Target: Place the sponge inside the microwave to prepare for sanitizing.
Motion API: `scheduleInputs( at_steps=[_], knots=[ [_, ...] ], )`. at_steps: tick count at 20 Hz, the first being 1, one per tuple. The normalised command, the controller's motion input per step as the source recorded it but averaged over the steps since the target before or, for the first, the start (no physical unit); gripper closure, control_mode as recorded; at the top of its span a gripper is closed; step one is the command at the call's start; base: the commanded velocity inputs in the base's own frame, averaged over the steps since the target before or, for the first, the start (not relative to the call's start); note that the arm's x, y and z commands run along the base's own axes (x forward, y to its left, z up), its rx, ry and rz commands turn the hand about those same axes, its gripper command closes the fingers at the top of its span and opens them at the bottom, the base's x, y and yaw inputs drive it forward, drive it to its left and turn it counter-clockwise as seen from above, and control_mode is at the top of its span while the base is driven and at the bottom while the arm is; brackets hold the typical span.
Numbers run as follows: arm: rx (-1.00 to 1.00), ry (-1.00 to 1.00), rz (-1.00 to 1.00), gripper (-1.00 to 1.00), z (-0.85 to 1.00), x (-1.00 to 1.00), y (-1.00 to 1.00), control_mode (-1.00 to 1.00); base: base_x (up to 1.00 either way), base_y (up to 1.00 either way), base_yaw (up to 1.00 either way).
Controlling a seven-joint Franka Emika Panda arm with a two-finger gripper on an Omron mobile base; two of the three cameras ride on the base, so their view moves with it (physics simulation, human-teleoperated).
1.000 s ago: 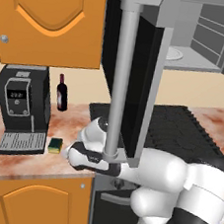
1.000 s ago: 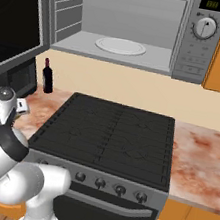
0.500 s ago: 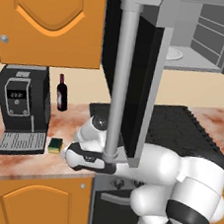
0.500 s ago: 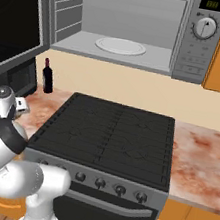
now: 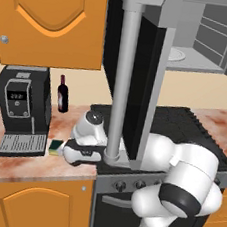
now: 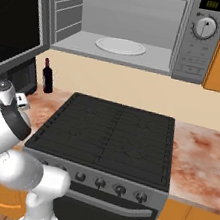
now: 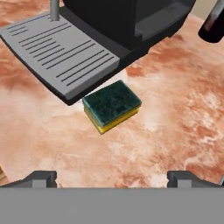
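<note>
The microwave (image 6: 125, 28) is up above the stove (image 6: 110, 135) with its door (image 5: 132, 82) swung wide open, so that part looks sorted. Inside is bare apart from the white turntable (image 6: 120, 46), nothing on it yet.

Down on the table (image 7: 175, 100) there's the black coffee machine (image 5: 23, 109) off to the left, with a wine bottle (image 5: 63, 94) standing just beside it near the wall.

The arm reaches low and left across the stove's front corner, and the hand (image 7: 112, 177) hovers over the table pointed at the sponge (image 7: 112, 105). From the hand view its two tips sit wide apart with nothing between them, so it's open and empty.

The sponge lies flat on the table, green side up, touching or just about touching the front corner of the coffee machine's drip tray (image 7: 61, 48). It's near the hand but not in it.

So I'd say we're early on: door's open, approach looks lined up, but the grab, the lift up to the microwave and the drop on the turntable are all left to do. That tray edge right next to the sponge might get in the way of a finger.
</note>
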Motion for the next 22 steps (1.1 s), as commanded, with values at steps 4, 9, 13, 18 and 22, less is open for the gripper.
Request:
scheduleInputs(
  at_steps=[4,9,13,18,22],
  knots=[
    [0.0,0.0,0.0,-1.0,-0.12,0.11,0.04,-1.0,0.0,0.0,0.0],
    [0.0,0.0,0.0,-1.0,-0.13,0.07,0.12,-1.0,0.0,0.0,0.0],
    [-0.01,0.0,0.0,-1.0,-0.05,0.04,0.19,-1.0,0.0,0.0,0.0],
    [-0.01,0.0,0.0,-1.0,-0.03,0.02,0.06,-1.0,0.0,0.0,0.0],
    [0.0,0.0,0.0,-1.0,-0.16,0.0,0.01,-1.0,0.0,0.0,0.0]
  ],
)
